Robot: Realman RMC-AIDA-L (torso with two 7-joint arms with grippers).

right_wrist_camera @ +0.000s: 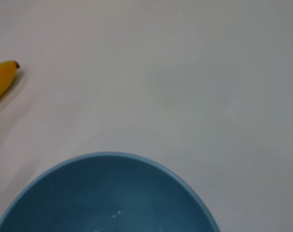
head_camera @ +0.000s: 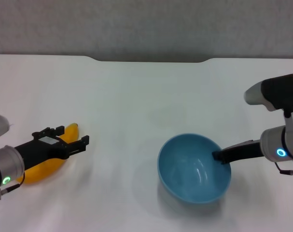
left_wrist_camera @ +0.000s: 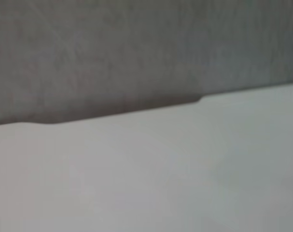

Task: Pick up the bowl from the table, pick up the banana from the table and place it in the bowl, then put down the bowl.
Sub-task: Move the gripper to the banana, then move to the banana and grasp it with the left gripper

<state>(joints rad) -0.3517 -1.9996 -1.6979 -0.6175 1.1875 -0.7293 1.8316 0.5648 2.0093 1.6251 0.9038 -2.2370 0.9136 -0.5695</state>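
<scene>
A large white table point(head_camera: 136, 96) fills nearly the whole head view, its far edge cut by a shallow, wide notch, with a grey wall point(head_camera: 146, 24) behind it. The left wrist view shows only the same bare tabletop, the notch and the grey wall beyond, with nothing else in sight. On the robot's right side of the table, toward the near edge, is the light blue bowl point(head_camera: 194, 167), round and glossy inside, tilted so that its opening faces up and toward the camera, with a soft shadow beneath it. The right arm reaches in from the right edge of the head view, and the right gripper point(head_camera: 219, 155) meets the bowl at its right-hand rim, its dark fingers pinching the rim there. The right wrist view looks down over the bowl's inner curve across the open table, with one end of the banana and its small dark stem tip at the far side. On the robot's left side of the table, well apart from the bowl, the yellow-orange banana point(head_camera: 46, 169) lies flat, running from near the left edge up toward the middle. The left gripper point(head_camera: 73, 138) is low over it, its black fingers spread, one on each side of the banana's upper part; whether they touch the fruit cannot be told.
</scene>
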